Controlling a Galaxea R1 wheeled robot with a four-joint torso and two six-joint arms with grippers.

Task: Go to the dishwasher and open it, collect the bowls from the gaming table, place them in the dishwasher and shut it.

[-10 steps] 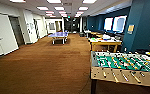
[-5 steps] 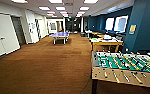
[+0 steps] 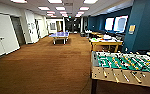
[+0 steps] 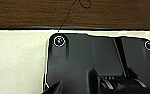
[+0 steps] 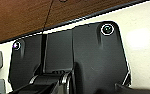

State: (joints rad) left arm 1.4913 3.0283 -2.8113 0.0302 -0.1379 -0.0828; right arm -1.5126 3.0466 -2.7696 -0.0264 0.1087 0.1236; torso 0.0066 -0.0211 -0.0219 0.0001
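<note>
Across the head view, brown carpet [image 3: 48, 65] runs down a long room under rows of ceiling lights. At four o'clock stands one table-football table [image 3: 123, 67], green field, rods crossing it. Beyond it, at two o'clock, one wooden table with a yellow edge [image 3: 106, 42] carries clutter, among it something lime-green [image 3: 94, 39] too small to tell as a bowl. One blue table-tennis table [image 3: 59, 35] sits at twelve o'clock, far down. White doors [image 3: 2, 35] line nine o'clock; dark blue wall [image 3: 143, 25] at three o'clock.

Left wrist view: brown carpet, a pale surface [image 4: 16, 62]. Whether the fingers are open or closed, I cannot tell.

Right wrist view: the same; finger state cannot be told.
</note>
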